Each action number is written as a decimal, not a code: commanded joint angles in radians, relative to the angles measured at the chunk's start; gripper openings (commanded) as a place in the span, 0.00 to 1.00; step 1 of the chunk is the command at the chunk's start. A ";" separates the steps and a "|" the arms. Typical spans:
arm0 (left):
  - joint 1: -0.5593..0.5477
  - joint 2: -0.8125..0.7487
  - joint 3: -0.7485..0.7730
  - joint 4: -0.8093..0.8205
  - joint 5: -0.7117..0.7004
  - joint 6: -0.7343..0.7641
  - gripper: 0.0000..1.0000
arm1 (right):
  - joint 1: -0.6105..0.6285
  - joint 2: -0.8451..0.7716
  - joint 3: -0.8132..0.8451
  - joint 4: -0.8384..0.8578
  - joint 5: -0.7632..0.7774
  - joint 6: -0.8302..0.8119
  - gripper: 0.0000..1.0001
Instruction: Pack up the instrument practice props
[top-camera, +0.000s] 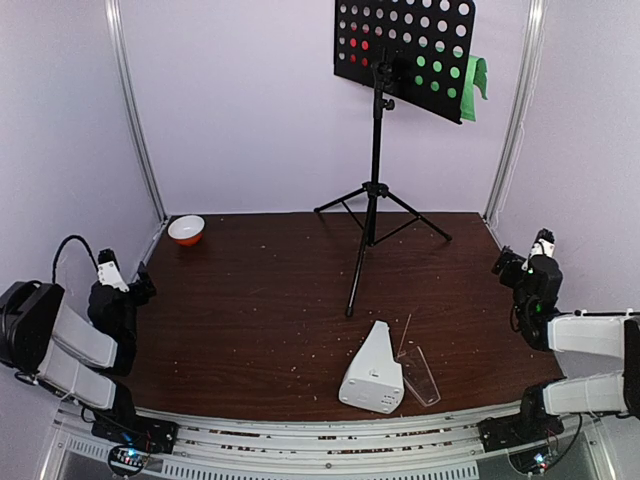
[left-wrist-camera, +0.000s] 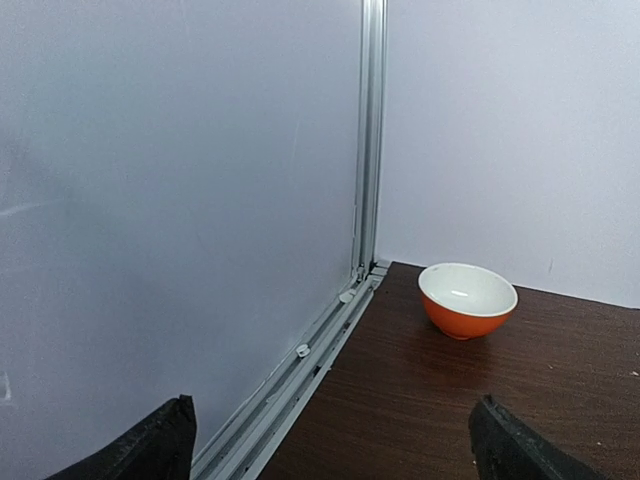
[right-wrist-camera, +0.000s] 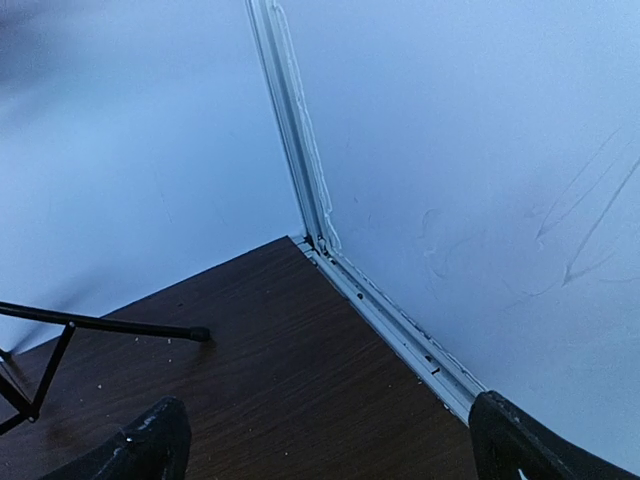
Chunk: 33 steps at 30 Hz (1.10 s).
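A tall black tripod music stand stands at the back middle of the table; one leg tip shows in the right wrist view. Its perforated desk holds a red page and a green cloth behind the holes. A white pyramid metronome lies on its side near the front edge, its clear cover lying beside it. My left gripper is open and empty at the left edge. My right gripper is open and empty at the right edge.
A small orange-and-white bowl sits in the back left corner, also in the left wrist view. Pale walls and aluminium frame rails enclose the table. Small crumbs dot the dark wood table.
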 joint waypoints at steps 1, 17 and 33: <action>-0.001 -0.024 -0.036 0.091 -0.044 -0.027 0.98 | 0.000 -0.087 0.013 -0.096 0.102 0.098 1.00; -0.001 -0.472 0.354 -0.993 0.313 -0.335 0.98 | 0.001 -0.309 0.118 -0.481 -0.792 0.313 1.00; -0.654 -0.253 0.504 -1.168 0.679 -0.525 0.97 | 0.562 -0.248 0.041 -0.449 -0.774 0.689 1.00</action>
